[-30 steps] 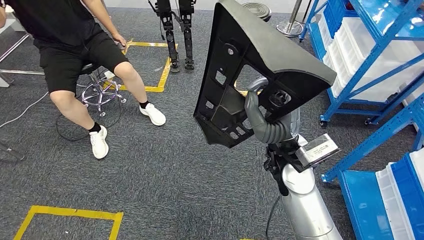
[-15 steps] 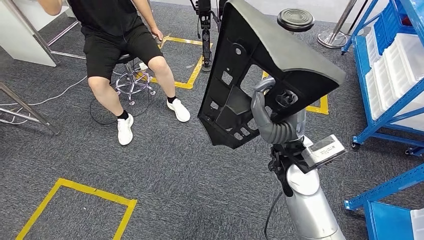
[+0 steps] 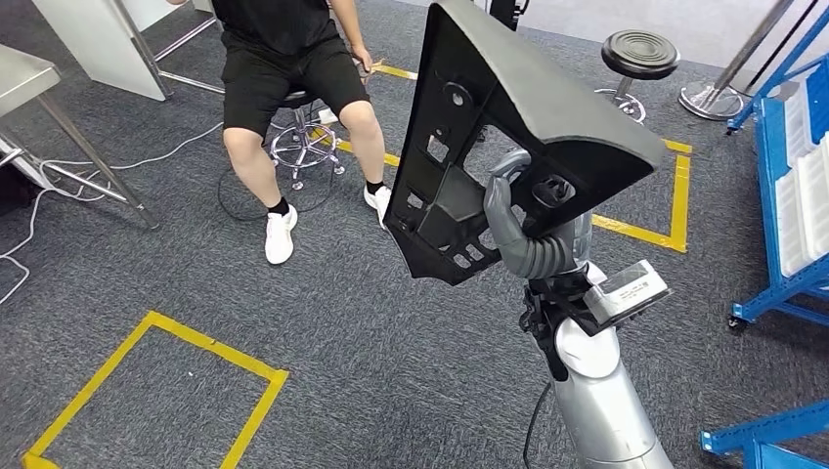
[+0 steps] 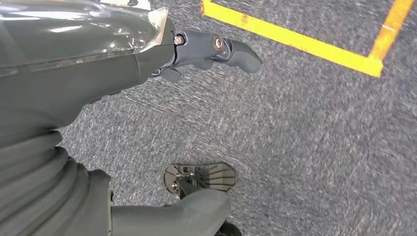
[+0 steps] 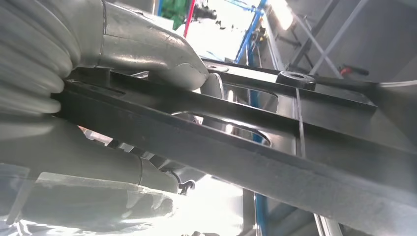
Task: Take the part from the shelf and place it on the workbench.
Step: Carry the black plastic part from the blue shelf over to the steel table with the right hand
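Floor: grey carpet marked with yellow tape squares is seen all round the part.
Room: a seated person on a stool is placed beyond the part; a round black stool and blue shelving are placed to the right of the part.
Part: the large black moulded part is held up in the air, tilted, above the carpet and well apart from the shelving.
Right hand: the right hand is gripped on the part through one of its openings.
Right wrist view: the thumb lies over a black rib of the part; the background is washed out.
Left hand: the left hand hangs over the carpet, fingers apart, nothing held.
Hidden: the fingers of the right hand are covered by the part.
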Controlling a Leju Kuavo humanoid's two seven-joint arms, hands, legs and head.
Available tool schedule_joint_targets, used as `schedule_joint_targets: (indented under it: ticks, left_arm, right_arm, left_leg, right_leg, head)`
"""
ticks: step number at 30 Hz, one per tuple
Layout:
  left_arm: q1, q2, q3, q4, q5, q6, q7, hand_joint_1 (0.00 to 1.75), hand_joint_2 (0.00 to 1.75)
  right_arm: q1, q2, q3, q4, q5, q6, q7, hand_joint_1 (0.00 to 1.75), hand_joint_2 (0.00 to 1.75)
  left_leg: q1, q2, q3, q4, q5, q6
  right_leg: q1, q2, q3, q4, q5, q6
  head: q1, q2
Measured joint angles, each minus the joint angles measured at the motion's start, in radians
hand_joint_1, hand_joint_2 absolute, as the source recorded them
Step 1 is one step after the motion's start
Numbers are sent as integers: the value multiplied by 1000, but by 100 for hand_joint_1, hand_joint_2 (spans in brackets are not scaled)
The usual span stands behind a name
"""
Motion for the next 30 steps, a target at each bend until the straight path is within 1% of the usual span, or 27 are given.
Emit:
schedule_joint_targets:
  ticks: [1, 3, 4, 5, 6, 7, 8, 9, 10, 11, 12, 14, 15, 16, 17, 18, 19, 20, 21, 22, 23, 24, 25, 26, 27, 29, 30]
  left_arm:
    - [0, 1, 0, 0, 1, -2, 1, 0, 175]
    - [-4, 1, 0, 0, 3, -6, 4, 0, 175]
    - [-5, 2, 1, 0, 4, -7, 5, 0, 175]
    - [-6, 2, 1, 0, 4, -8, 6, 0, 175]
    - [-5, 2, 1, 0, 4, -9, 6, 0, 175]
    - [-3, 2, 1, 0, 4, -10, 7, 0, 175]
    - [-3, 2, 1, 0, 4, -10, 7, 0, 175]
    - [-2, 2, 1, 0, 4, -11, 7, 0, 175]
    - [-2, 2, 1, 0, 4, -11, 7, 0, 175]
    - [-1, 2, 1, 0, 5, -11, 7, 0, 175]
    - [0, 2, 1, 0, 6, -12, 7, 0, 175]
    - [4, 4, 3, 0, 12, -14, 6, 0, 175]
    - [6, 4, 4, 0, 15, -16, 5, 0, 175]
    - [6, 4, 5, 0, 17, -17, 4, 0, 175]
    - [5, 3, 7, 0, 19, -19, 4, 0, 175]
    - [3, 2, 8, 0, 20, -20, 3, 0, 175]
    - [2, 2, 8, 0, 21, -21, 3, 0, 175]
    - [1, 1, 9, 1, 23, -21, 3, 0, 175]
    - [0, 0, 9, 1, 24, -22, 3, 0, 175]
    - [0, 0, 10, 1, 26, -22, 2, 0, 175]
    - [0, 0, 10, 0, 30, -21, 2, 0, 175]
    - [-1, 0, 11, 0, 33, -20, 3, 0, 175]
    - [-3, 0, 11, 0, 36, -18, 4, 0, 175]
    - [-5, -1, 11, 0, 38, -15, 5, 0, 175]
    - [-7, -1, 12, 0, 39, -12, 8, 0, 175]
    - [-8, -1, 14, 0, 39, -4, 14, 0, 175]
    - [-7, -1, 15, 0, 39, 1, 16, 0, 175]
  right_arm:
    - [-6, 2, 0, 1, -2, 0, 2, 175, 175]
    - [-18, 3, 1, 7, -6, 0, 4, 175, 175]
    - [-21, 3, 1, 10, -8, 0, 4, 175, 175]
    - [-22, 2, 1, 14, -9, 0, 6, 175, 175]
    - [-23, 2, 1, 18, -9, 0, 7, 175, 175]
    - [-24, 1, 1, 22, -9, 0, 9, 175, 175]
    - [-26, 2, 1, 24, -9, 0, 10, 175, 175]
    - [-28, 2, 1, 26, -9, 0, 11, 175, 175]
    - [-31, 2, 1, 27, -9, 0, 11, 175, 175]
    - [-34, 3, 1, 29, -9, 0, 11, 175, 175]
    - [-35, 3, 2, 30, -10, 1, 12, 175, 175]
    - [-41, 4, 2, 35, -10, 2, 12, 175, 175]
    - [-44, 4, 2, 37, -10, 3, 12, 175, 175]
    - [-48, 6, 2, 40, -10, 4, 12, 175, 175]
    - [-51, 7, 2, 42, -10, 6, 12, 175, 175]
    - [-53, 7, 2, 43, -10, 7, 12, 175, 175]
    - [-54, 8, 2, 46, -11, 7, 12, 175, 175]
    - [-53, 7, 2, 48, -11, 7, 12, 175, 175]
    - [-53, 7, 2, 51, -12, 7, 12, 175, 175]
    - [-52, 7, 2, 54, -12, 7, 11, 175, 175]
    - [-52, 7, 1, 56, -12, 8, 10, 175, 175]
    - [-52, 7, 1, 58, -12, 9, 8, 175, 175]
    - [-52, 6, 0, 59, -12, 11, 5, 175, 175]
    - [-52, 6, 0, 59, -11, 13, 2, 175, 175]
    - [-52, 5, -1, 61, -11, 16, -2, 175, 175]
    - [-52, 3, -1, 65, -10, 19, -6, 175, 175]
    - [-52, 1, -1, 68, -10, 19, -7, 175, 175]
  left_leg:
    - [3, -11, 6, -8, 6, 6]
    - [7, -35, 13, -16, 11, 14]
    - [7, -50, 13, -15, 11, 15]
    - [7, -65, 13, -15, 11, 15]
    - [8, -80, 13, -15, 11, 15]
    - [8, -95, 13, -13, 11, 14]
    - [9, -110, 14, -11, 10, 12]
    - [10, -124, 13, -8, 8, 9]
    - [9, -137, 11, -3, 5, 5]
    - [9, -148, 7, 1, 4, -1]
    - [9, -155, 3, 2, 4, -8]
    - [12, -167, -3, 2, 6, -19]
    - [12, -156, -7, 8, 2, -24]
    - [12, -134, -17, 28, -11, -28]
    - [11, -105, -37, 69, -34, -33]
    - [11, -73, -66, 127, -63, -37]
    - [13, -55, -102, 196, -92, -41]
    - [15, -45, -133, 253, -112, -44]
    - [17, -40, -150, 282, -114, -45]
    - [17, -37, -147, 273, -99, -45]
    - [17, -30, -123, 224, -68, -42]
    - [15, -13, -84, 150, -34, -36]
    - [10, 8, -48, 83, -10, -30]
    - [4, 24, -22, 35, 4, -23]
    - [-1, 34, -10, 10, 6, -17]
    - [-6, 17, -9, 3, 3, -8]
    - [-3, 6, -4, -4, 6, -4]
  right_leg:
    - [0, 22, -9, 25, -13, 1]
    - [-4, 79, -59, 136, -61, -7]
    - [-6, 94, -93, 202, -84, -9]
    - [-7, 100, -121, 252, -98, -8]
    - [-8, 103, -133, 267, -97, -2]
    - [-10, 105, -125, 242, -80, 8]
    - [-13, 112, -99, 178, -48, 18]
    - [-18, 127, -68, 107, -17, 26]
    - [-21, 141, -39, 45, 7, 28]
    - [-22, 151, -21, 7, 22, 25]
    - [-20, 154, -16, -4, 26, 18]
    - [-18, 139, -14, -7, 31, 3]
    - [-19, 130, -13, -10, 33, -4]
    - [-22, 121, -11, -12, 34, -10]
    - [-24, 111, -10, -14, 34, -15]
    - [-21, 101, -9, -14, 33, -19]
    - [-19, 89, -9, -14, 31, -22]
    - [-16, 78, -9, -14, 29, -24]
    - [-14, 67, -9, -14, 28, -26]
    - [-13, 56, -8, -14, 26, -27]
    - [-12, 47, -6, -14, 24, -28]
    - [-11, 38, -2, -14, 22, -27]
    - [-7, 29, 1, -14, 19, -25]
    - [-5, 21, 3, -15, 16, -22]
    - [-3, 13, 5, -15, 13, -18]
    - [-2, -3, 11, -19, 9, -9]
    - [-1, 1, 11, -16, 5, -4]
  head:
    - [0, 0]
    - [4, 0]
    - [5, 0]
    - [7, 0]
    - [7, 0]
    - [7, 0]
    - [7, 0]
    - [8, 0]
    - [8, 0]
    - [7, 0]
    - [6, 0]
    - [5, 0]
    - [5, 0]
    - [1, 0]
    - [-2, 0]
    - [-6, 0]
    - [-9, 0]
    - [-8, 0]
    - [-8, 0]
    - [-9, 0]
    - [-8, 0]
    - [-9, 0]
    - [-8, 0]
    - [-8, 0]
    - [-8, 0]
    - [-8, 0]
    - [-8, 0]
